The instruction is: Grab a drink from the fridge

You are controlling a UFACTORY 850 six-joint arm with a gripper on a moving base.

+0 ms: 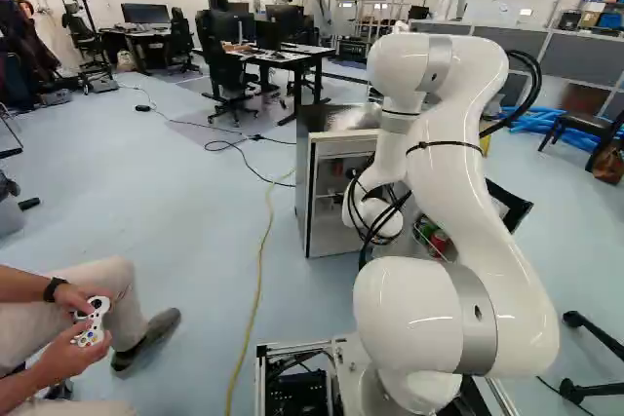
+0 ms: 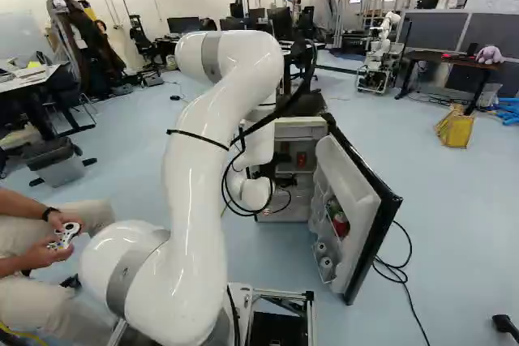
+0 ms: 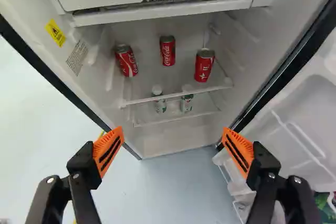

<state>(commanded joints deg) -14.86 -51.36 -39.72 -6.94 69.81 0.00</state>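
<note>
Wrist view: faces three red cans [image 3: 167, 51] on the shelf [image 3: 178, 96] of the fridge [image 2: 298, 130], right of centre in the right base view, with gripper [image 3: 172, 129] spread wide and empty. Perhaps full, so weighty; smooth, dentable: pinch mid-body, gently.

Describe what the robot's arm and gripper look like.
The arm is glossy white and rounded, with silver-grey bands, a thin black strap and looping black cables. The gripper has two black fingers with orange pads marked by dark slits.

Cans [image 3: 168, 53] glossy metal; arm [image 1: 450, 182] glossy, smooth; door lining [image 2: 331, 169] smooth plastic.
</note>
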